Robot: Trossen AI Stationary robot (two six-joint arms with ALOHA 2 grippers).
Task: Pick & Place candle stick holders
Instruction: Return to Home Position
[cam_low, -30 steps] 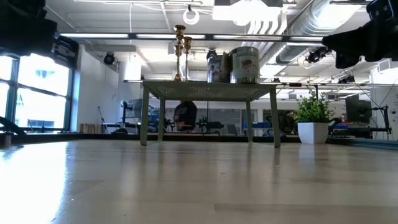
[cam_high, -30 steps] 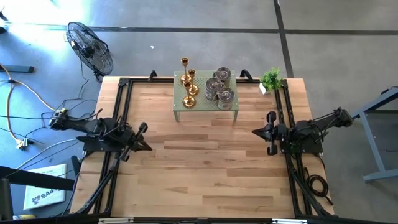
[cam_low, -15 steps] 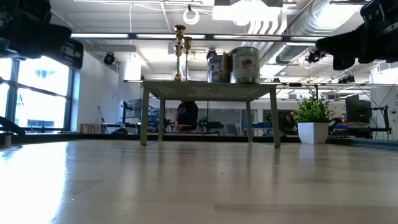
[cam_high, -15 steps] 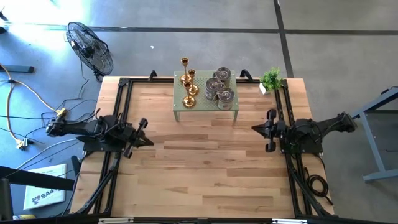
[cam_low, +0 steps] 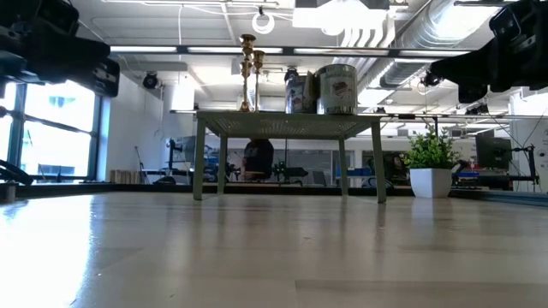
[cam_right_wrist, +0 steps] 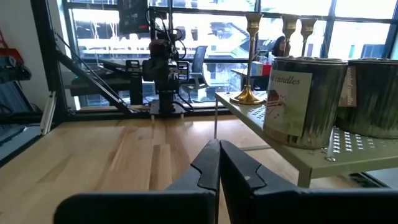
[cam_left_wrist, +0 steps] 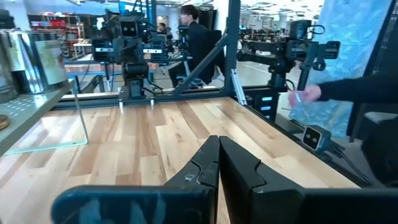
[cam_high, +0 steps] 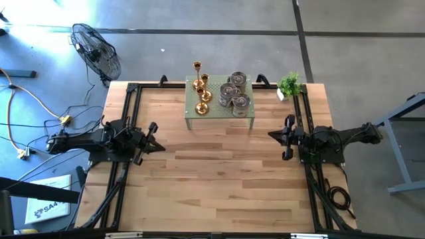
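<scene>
- Wood table (cam_high: 219,179): bare planks across the middle. A small pale-green perforated shelf (cam_high: 219,111) stands at the middle of the far edge.
- Gold holders (cam_high: 202,107): three, of differing heights, upright in a row running front to back on the shelf's left part.
- Silver jars (cam_high: 230,91): three, squat, clustered close together on the shelf's right part, just beside the gold row. The right wrist view reads "candles" on the nearest jar's label.
- Left gripper (cam_left_wrist: 219,142): over the table's left edge, well apart from the shelf, pointing across toward the other arm. Fingers pressed together, nothing between them.
- Right gripper (cam_right_wrist: 219,147): over the table's right edge in a mirrored pose, pointing across at the left arm. Fingers closed tip to tip, empty.
- Low view: both arms show as dark masses in the upper corners, higher than the shelf top.
- Plant (cam_high: 289,83): small, green, in a white pot at the table's far right corner, near the shelf but not touching it.
- Fan (cam_high: 97,50): on the floor beyond the table's far left corner.
- Room behind, left wrist view: a person (cam_left_wrist: 200,43) in dark clothes stands beyond the table. A hand (cam_left_wrist: 306,93) on a dark sleeve reaches in from the side, clear of the table.
</scene>
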